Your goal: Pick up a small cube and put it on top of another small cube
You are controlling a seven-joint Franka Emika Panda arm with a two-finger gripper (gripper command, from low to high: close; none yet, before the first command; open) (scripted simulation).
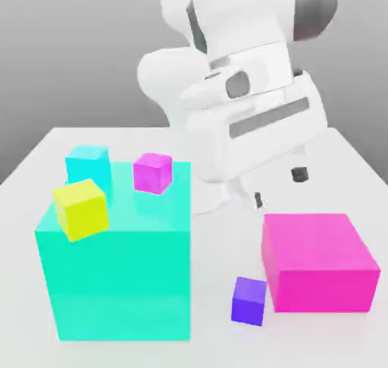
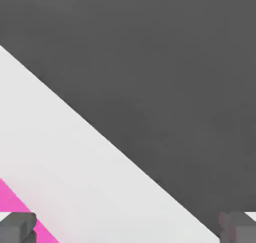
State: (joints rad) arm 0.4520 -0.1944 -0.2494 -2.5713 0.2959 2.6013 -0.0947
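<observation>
- Fingers (image 1: 300, 175) of my end effector (image 1: 279, 187) stand wide apart, with nothing between them; in the hand view the two dark tips sit at opposite lower corners of the picture.
- My end effector hangs above the tabletop (image 1: 212, 344), behind the big pink block (image 1: 318, 262) and a little toward the exterior view's left of it, not touching it.
- The small purple cube (image 1: 249, 300) rests on the tabletop just beside the big pink block, at its front corner on the exterior view's left side. It lies between the pink block and the big teal block (image 1: 114, 272), nearer to the pink one.
- The big teal block stands well apart from the pink block, toward the exterior view's left.
- A small yellow cube (image 1: 80, 209) and a small magenta cube (image 1: 152, 172) sit on top of the teal block, yellow at the front left corner, magenta at the back.
- A small cyan cube (image 1: 88, 166) sits on top of the teal block too, at the back left.
- In the hand view, a corner of the pink block (image 2: 12, 201) shows near one finger, with white tabletop (image 2: 75, 162) beside it.
</observation>
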